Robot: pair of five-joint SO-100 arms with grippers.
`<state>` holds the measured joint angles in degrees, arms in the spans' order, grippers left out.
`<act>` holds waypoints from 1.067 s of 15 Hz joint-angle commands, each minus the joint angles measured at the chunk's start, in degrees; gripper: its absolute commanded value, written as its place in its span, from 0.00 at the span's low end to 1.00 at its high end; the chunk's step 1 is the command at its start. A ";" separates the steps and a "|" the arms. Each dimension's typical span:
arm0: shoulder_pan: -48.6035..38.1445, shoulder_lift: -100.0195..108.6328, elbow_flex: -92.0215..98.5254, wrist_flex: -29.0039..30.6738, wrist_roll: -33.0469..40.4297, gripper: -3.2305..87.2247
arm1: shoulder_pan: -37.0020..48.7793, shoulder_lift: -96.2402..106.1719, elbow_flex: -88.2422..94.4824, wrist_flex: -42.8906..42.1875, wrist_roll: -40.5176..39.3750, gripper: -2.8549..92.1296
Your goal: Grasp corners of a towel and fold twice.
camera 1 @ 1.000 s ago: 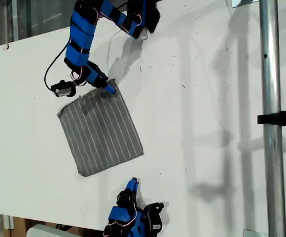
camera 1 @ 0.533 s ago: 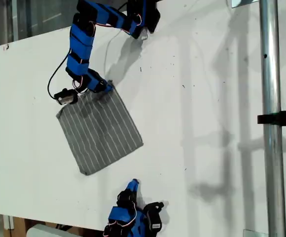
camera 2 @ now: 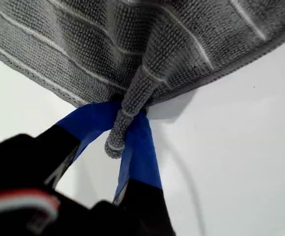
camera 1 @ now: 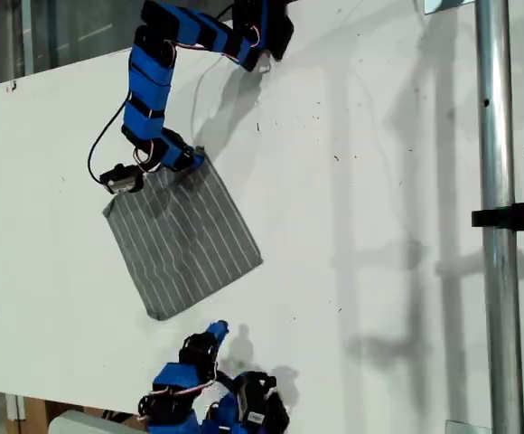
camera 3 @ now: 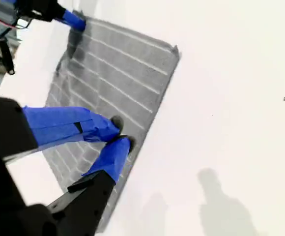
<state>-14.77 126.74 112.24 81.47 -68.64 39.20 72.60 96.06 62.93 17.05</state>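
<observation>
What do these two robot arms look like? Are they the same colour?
Yes, both match: bright blue segments joined by black motor blocks. My first gripper and my second gripper each end in thin jaws wrapped in blue tape. A black cable loops beside the first arm, and small red and white wires show at the joints.

Grey white-striped towel (camera 1: 183,239) lies flat, skewed, one corner (camera 2: 128,118) pinched up.
</observation>
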 commanded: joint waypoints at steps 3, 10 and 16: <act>-1.85 -30.94 -33.13 8.61 15.21 0.08 | -1.76 2.90 -3.08 -0.18 0.70 0.03; -2.99 -54.05 -43.07 4.04 24.52 0.50 | -3.43 4.92 -2.55 0.44 1.41 0.03; -4.66 -73.04 -51.24 -0.26 19.07 0.45 | -3.52 9.76 -1.23 1.85 1.58 0.03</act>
<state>-18.54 53.35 64.16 81.47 -47.29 36.30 77.26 96.06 64.60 18.11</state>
